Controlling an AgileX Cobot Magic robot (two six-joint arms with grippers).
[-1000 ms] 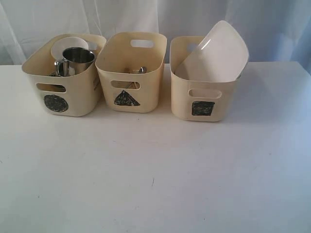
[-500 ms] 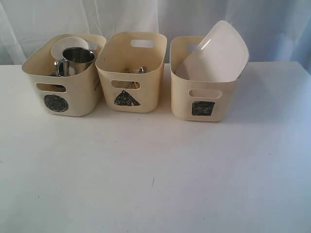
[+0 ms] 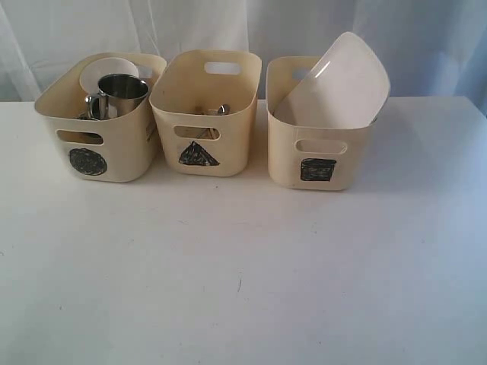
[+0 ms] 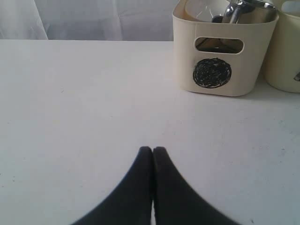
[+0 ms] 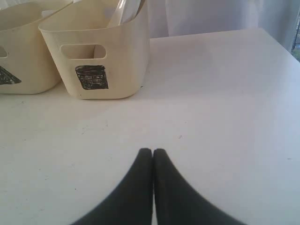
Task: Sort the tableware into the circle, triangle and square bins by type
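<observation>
Three cream bins stand in a row at the back of the white table. The circle bin [image 3: 99, 125] on the left holds a steel mug [image 3: 120, 93] and a white bowl [image 3: 106, 70]. In the triangle bin [image 3: 205, 114] in the middle, only the tips of cutlery [image 3: 217, 110] show. A large white plate [image 3: 335, 80] leans upright in the square bin [image 3: 316, 148] on the right. Neither gripper appears in the exterior view. My left gripper [image 4: 153, 150] is shut and empty, short of the circle bin [image 4: 220, 56]. My right gripper [image 5: 153, 151] is shut and empty, short of the square bin [image 5: 101, 56].
A white curtain [image 3: 243, 30] hangs behind the bins. The table's right edge [image 5: 281, 42] runs well to the right of the square bin. The white tabletop [image 3: 243, 266] stretches in front of the bins.
</observation>
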